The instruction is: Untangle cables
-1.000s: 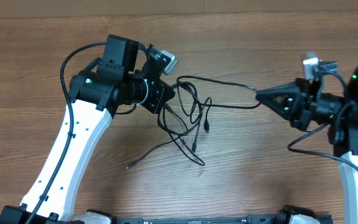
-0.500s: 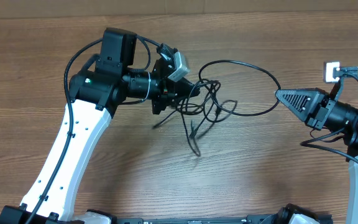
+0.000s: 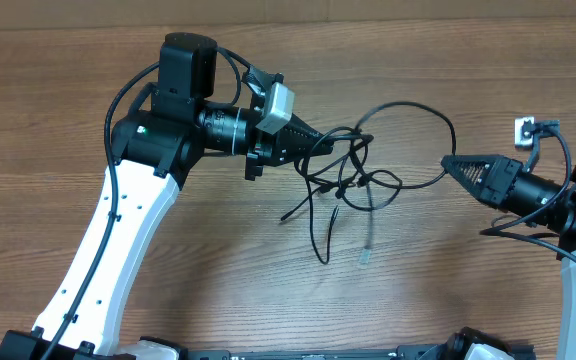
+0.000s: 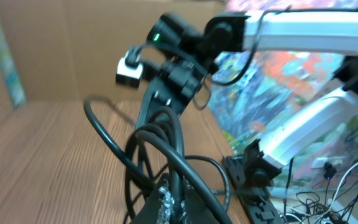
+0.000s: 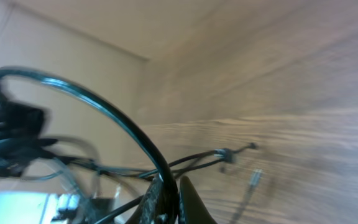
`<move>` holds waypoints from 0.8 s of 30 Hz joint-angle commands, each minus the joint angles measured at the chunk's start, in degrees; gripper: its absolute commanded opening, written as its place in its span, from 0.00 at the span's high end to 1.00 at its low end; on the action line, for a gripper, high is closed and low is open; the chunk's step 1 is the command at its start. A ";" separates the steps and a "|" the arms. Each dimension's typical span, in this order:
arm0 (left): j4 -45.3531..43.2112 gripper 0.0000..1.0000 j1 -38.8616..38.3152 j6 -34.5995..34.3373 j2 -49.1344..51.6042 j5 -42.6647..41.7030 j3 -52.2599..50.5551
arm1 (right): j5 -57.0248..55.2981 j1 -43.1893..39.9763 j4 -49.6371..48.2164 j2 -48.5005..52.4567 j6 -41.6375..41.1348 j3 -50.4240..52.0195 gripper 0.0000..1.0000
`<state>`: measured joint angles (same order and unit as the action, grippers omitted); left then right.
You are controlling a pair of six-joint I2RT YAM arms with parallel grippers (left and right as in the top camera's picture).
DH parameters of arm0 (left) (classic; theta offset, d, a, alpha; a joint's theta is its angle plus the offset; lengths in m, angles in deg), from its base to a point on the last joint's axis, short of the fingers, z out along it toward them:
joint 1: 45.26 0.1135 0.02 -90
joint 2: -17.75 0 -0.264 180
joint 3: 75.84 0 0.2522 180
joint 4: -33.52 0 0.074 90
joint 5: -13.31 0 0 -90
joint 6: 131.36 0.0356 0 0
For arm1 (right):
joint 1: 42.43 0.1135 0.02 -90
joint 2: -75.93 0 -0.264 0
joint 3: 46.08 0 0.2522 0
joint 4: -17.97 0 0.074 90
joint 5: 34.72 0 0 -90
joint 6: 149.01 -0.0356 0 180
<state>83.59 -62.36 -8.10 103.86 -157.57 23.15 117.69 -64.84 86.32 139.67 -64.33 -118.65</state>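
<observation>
Since the earlier overhead frames the left gripper (image 3: 315, 146) has swung to point right and a bit further along the table (image 3: 58, 60). The cables (image 3: 356, 176) have slid rightward with it, and the big loop is now narrower. Both sets of jaws are clamped fully closed on cord. The left gripper's tip is buried in the knot, so the exact strand it pinches is hidden from above. In the left wrist view cords (image 4: 160, 146) rise straight out from between its own fingers (image 4: 174, 202), which are cut off by the bottom edge and blurred. The cables bunch right at the left gripper's tip and hang just below and right of it. One long loop arcs away to the right gripper (image 3: 449, 162), which sits well to the right of the left gripper and lower, tip facing it. The right wrist view is heavily motion-blurred. One dark cord (image 5: 104, 102) curves up from between its closed fingers (image 5: 185, 196), and other strands are only streaks. Loose ends trail below the left gripper, among them a pale plug (image 3: 365, 258) hanging in the air. How many separate cords are in the knot cannot be told.
</observation>
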 commanded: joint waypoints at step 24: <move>-7.10 0.96 0.57 1.46 -1.07 -9.66 1.29 | -31.63 -0.04 11.34 9.86 2.19 -0.46 0.96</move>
<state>76.77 -62.36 -8.08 103.86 -163.69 23.15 94.57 -64.56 97.60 147.87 -62.67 -118.65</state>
